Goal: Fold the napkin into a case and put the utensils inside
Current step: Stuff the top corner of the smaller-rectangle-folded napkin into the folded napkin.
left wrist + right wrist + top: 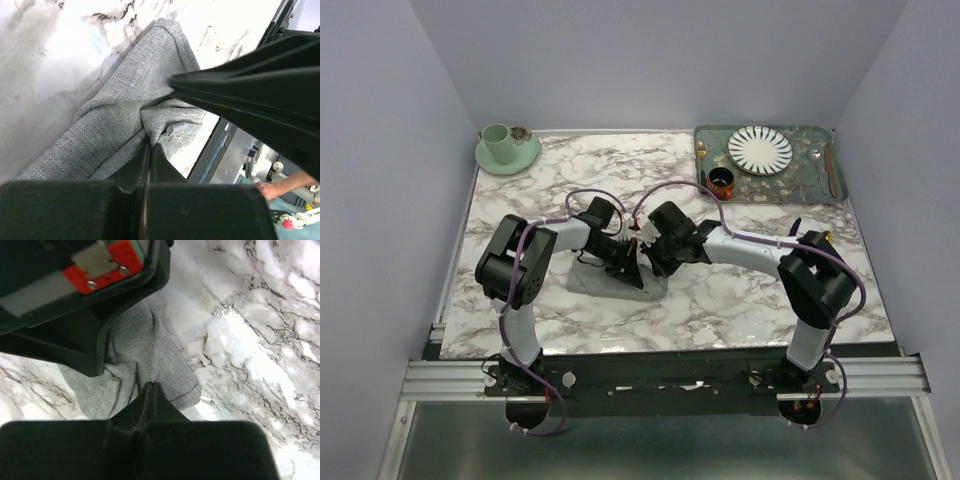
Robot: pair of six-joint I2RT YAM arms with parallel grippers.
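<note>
Top external: napkin [588,284] half-hidden, folds unclear.

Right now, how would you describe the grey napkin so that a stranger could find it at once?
Look at the middle of the marble table, where both arms meet. There, pinched by the left gripper and the right gripper, lies the napkin, bunched up. It is the only soft, plain grey cloth; the green tray and the mug stand at the far corners.
</note>
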